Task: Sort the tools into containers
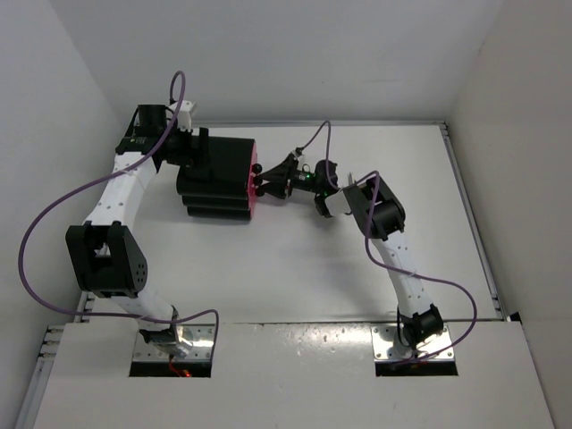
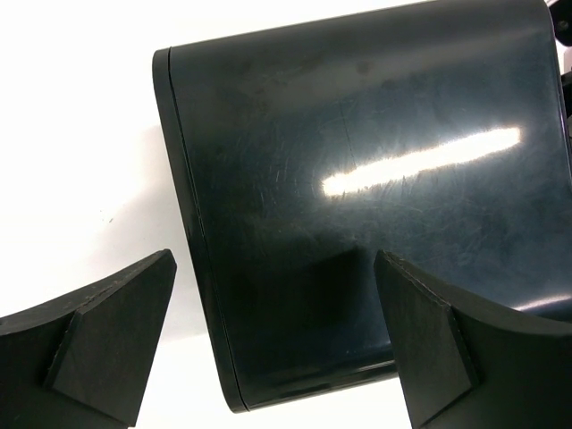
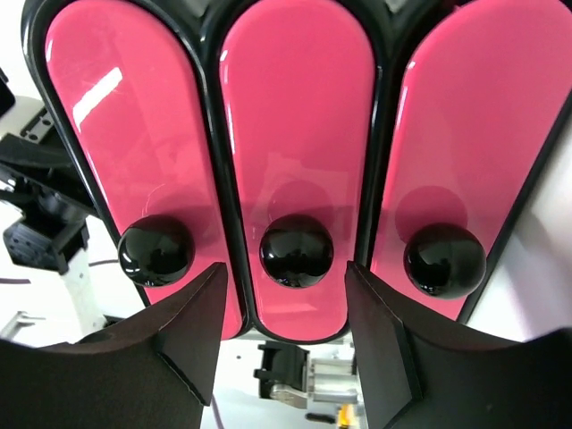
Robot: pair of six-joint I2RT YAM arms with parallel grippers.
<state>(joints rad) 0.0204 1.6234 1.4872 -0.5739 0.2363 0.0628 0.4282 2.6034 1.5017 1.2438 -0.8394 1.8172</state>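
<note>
My right gripper [image 3: 284, 273] is part open and empty, straddling the middle knob [image 3: 297, 251] of the pink drawers [image 3: 295, 134], all shut in the cabinet [image 1: 214, 179], lined up to pull. My left gripper [image 2: 274, 268] gapes empty at the cabinet's back, likely bracing. No tools in view.
</note>
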